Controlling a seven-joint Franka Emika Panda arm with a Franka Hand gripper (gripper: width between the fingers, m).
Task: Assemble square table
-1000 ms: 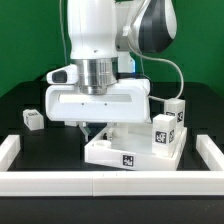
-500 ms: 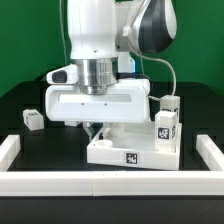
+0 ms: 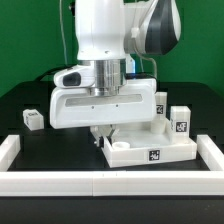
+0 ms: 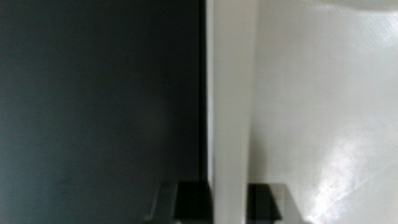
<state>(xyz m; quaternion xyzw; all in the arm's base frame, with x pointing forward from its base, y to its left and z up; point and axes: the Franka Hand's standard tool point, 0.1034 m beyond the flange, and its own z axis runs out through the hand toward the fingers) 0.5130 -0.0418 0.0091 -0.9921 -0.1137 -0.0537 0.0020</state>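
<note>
Since half a second ago the slab (image 3: 138, 150) sits further toward the exterior view's right. The arm (image 3: 100, 40) and its gripper (image 3: 104, 136) stand further that way with it.

Exterior view, largest first:
- The black table (image 3: 50, 150) carries everything.
- The long white rail (image 3: 100, 183) runs along the front and turns back at both sides, fencing in the work area. Inside it we count the slab and three legs.
- The slab lies flat near the front rail, right of centre, with a tag on its near edge.
- The nearer leg (image 3: 180, 121) stands upright on the slab's right end.
- The farther leg (image 3: 161, 103) is partly hidden behind the gripper body.
- The lone leg (image 3: 33, 118) sits well apart at the exterior view's left.

Wrist view: the slab's edge (image 4: 231, 90) runs straight between the gripper (image 4: 226, 200) fingers. A dark pad (image 4: 189, 200) sits on one side and its twin on the other, with the table (image 4: 98, 100) beyond. We read the jaws as narrow, clamped on the slab's edge at its left end.
</note>
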